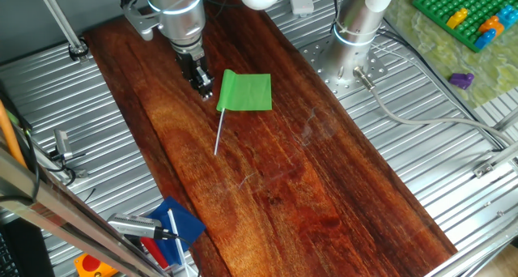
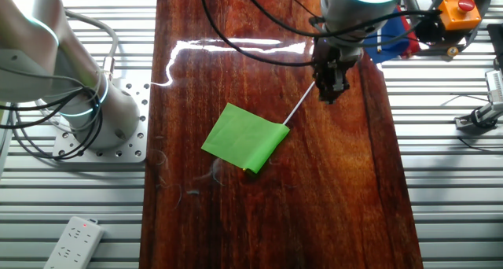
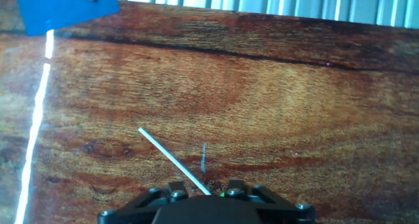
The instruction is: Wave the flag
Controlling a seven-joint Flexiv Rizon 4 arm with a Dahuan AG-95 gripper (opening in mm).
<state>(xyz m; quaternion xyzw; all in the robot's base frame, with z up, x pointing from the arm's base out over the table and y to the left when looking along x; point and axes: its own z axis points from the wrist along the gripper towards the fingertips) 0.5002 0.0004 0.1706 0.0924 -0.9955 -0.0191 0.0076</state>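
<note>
The flag lies on the dark wooden desk, its bright green cloth spread nearly flat and its thin white stick running out from one corner of the cloth across the bare wood. In one fixed view the gripper hangs just beside the cloth's edge, near the end where the stick meets the cloth, pointing down at the desk. In the other fixed view the same gripper appears over the stick, close to its free end, with the green cloth lying lower in the picture and one edge of it slightly folded up. The two fixed views disagree about which part of the flag the gripper is nearest to, so I cannot tell exactly where along the stick it stands, but it does not touch the stick. In the hand view the white stick runs slantwise from the open wood down toward the dark gripper body at the bottom edge, where it disappears; the fingertips themselves show at that edge. The fingers are apart, not closed on the stick. A blue flat piece lies at the desk's far edge in the hand view. A green studded plate with coloured blocks sits off the desk, well apart from the flag.
</note>
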